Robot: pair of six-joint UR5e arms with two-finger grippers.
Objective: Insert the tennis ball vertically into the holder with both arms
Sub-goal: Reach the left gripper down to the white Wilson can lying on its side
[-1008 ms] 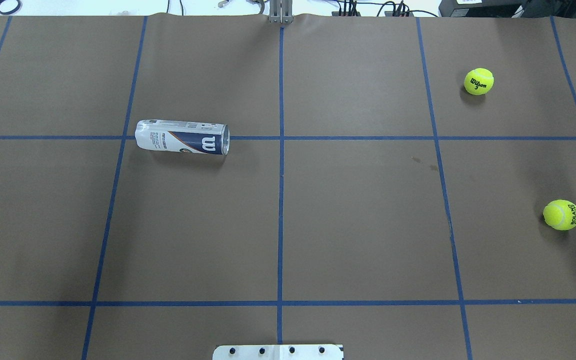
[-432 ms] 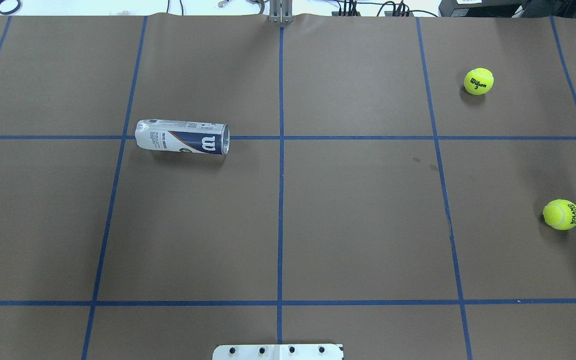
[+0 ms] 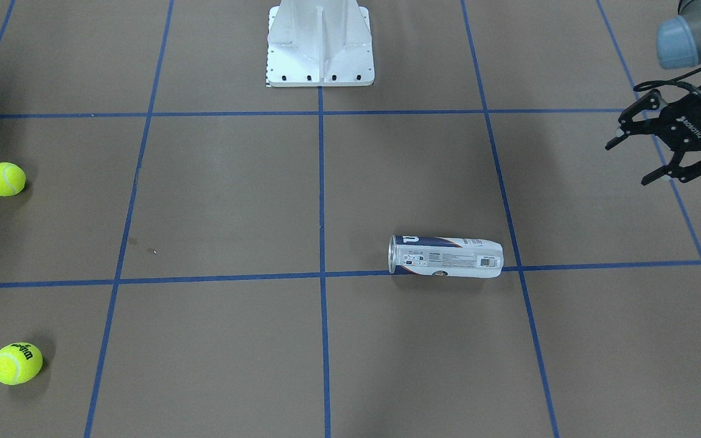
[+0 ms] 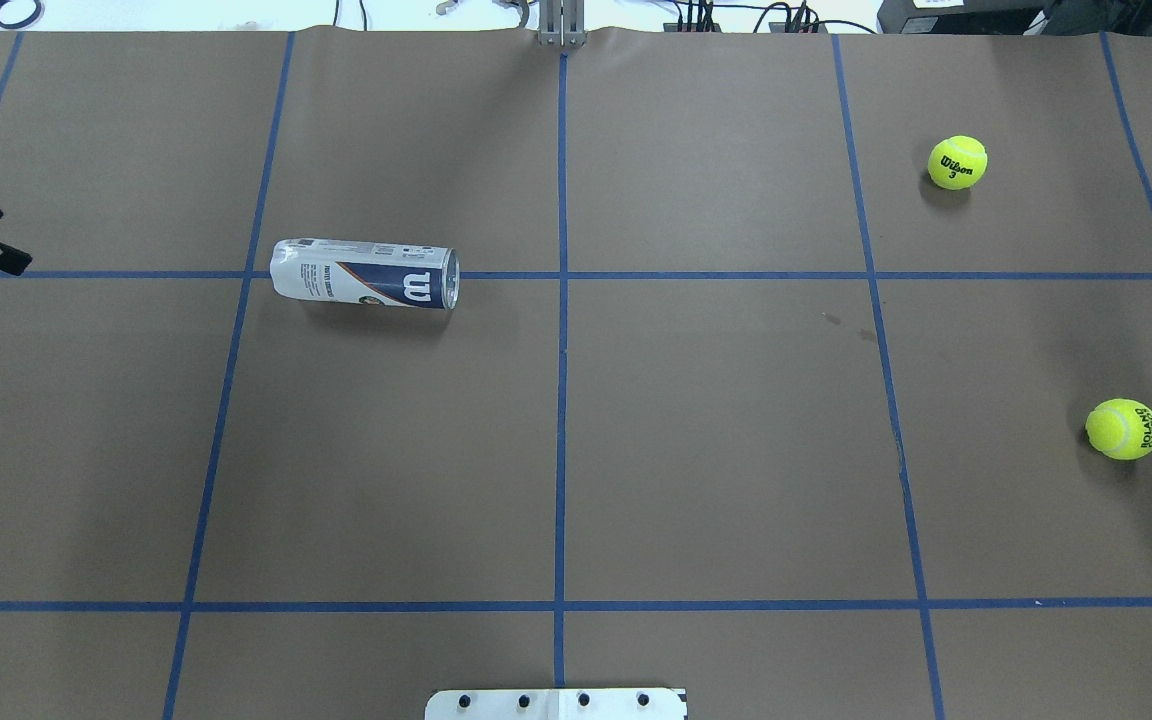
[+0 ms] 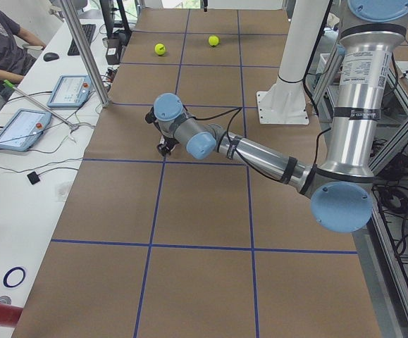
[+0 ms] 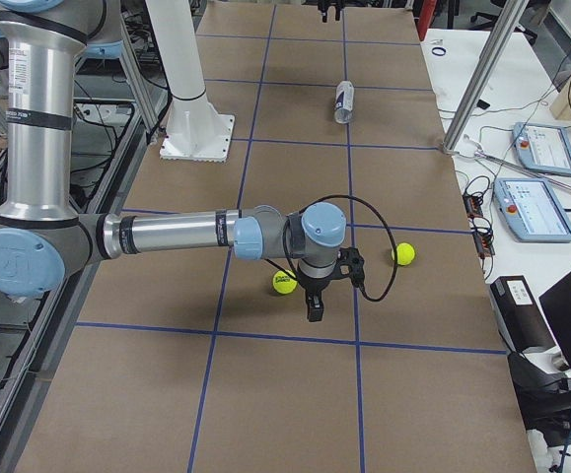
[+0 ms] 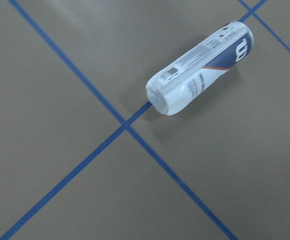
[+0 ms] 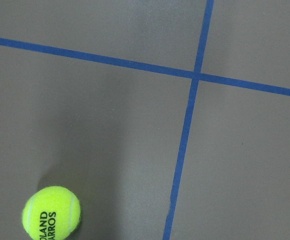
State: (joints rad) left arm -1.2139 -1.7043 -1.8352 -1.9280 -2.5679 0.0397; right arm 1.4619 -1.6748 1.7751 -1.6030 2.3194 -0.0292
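The holder [image 4: 364,274], a clear can with a navy-and-white "W" label, lies on its side left of centre with its open metal rim toward the middle; it also shows in the front view [image 3: 445,257] and the left wrist view [image 7: 200,75]. My left gripper [image 3: 627,164] is open and empty, hovering well to the can's closed-end side, just inside the overhead view's left edge [image 4: 8,240]. Two yellow tennis balls lie on the right: a Wilson ball [image 4: 957,162] far and a Roland Garros ball [image 4: 1122,429] nearer. My right gripper [image 6: 315,307] hovers beside the Roland Garros ball [image 8: 51,213]; it is open.
The white pedestal base [image 3: 320,42] stands at the robot's side of the table, on the centre line. Blue tape lines divide the brown table cover [image 4: 716,440] into squares. Operator tablets [image 6: 536,182] and a post stand past the far table edge.
My left gripper's fingers have come into the overhead view at the left edge. The can and both balls have not moved.
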